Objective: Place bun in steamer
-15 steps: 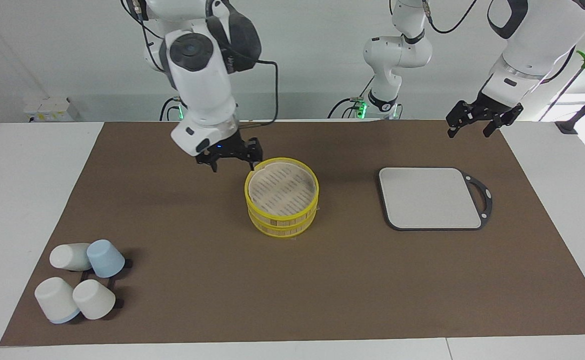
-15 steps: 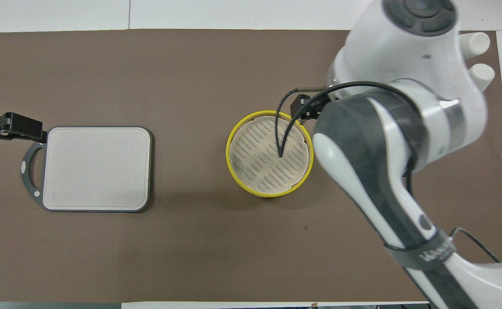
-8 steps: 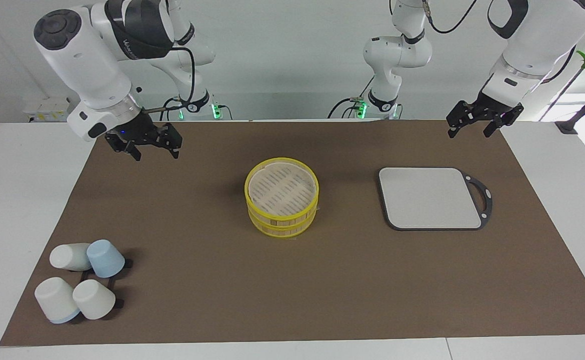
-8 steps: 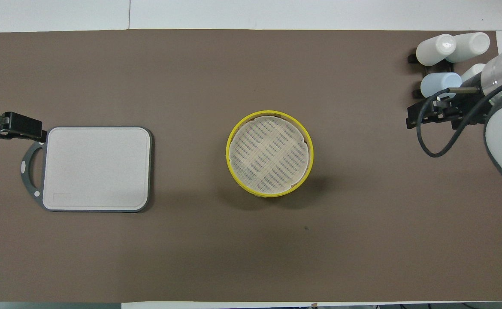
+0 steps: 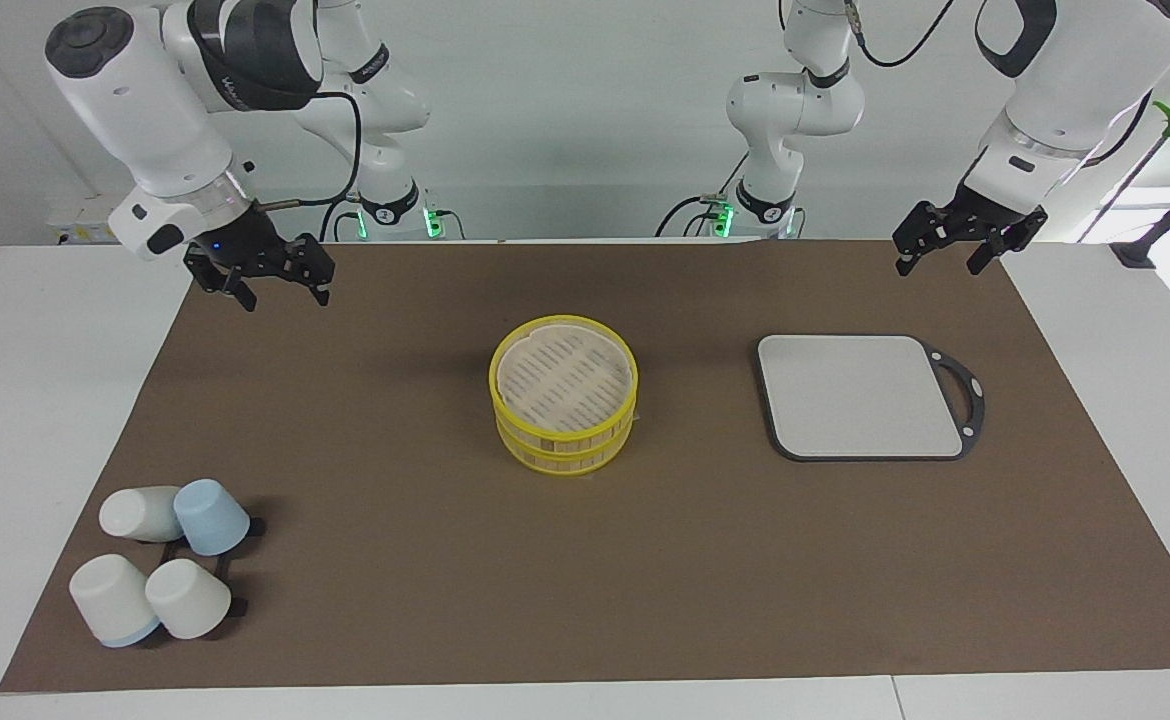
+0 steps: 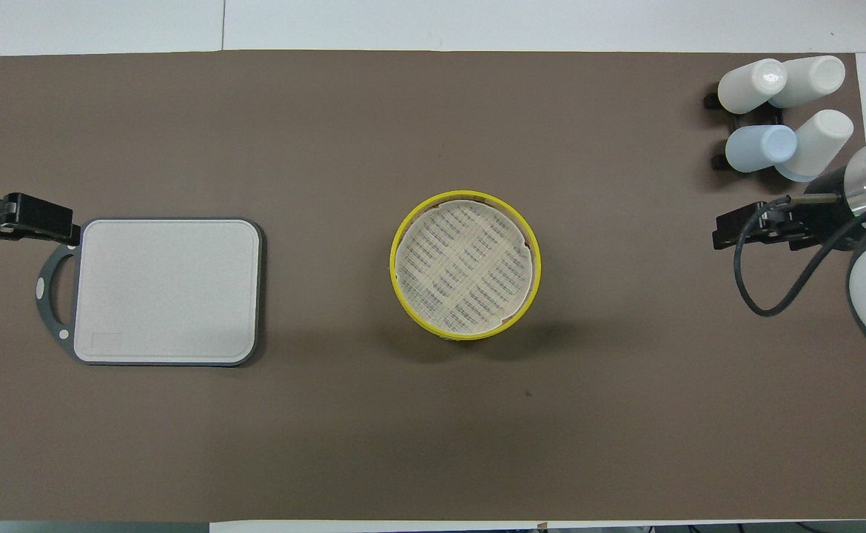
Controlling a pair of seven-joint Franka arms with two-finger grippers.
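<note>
Facing view: steamer [image 5: 563,392] between raised grippers.

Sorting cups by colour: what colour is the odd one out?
Pale blue cup; clearest in the overhead view.

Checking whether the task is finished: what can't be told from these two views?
Bun: in neither view; the steamer's woven top covers its inside in both.
Left gripper: overhead view's edge cuts off all but its tip.
Right gripper: overhead, its own arm and cable partly cover it.
Cups: both views, what lies under them.
</note>
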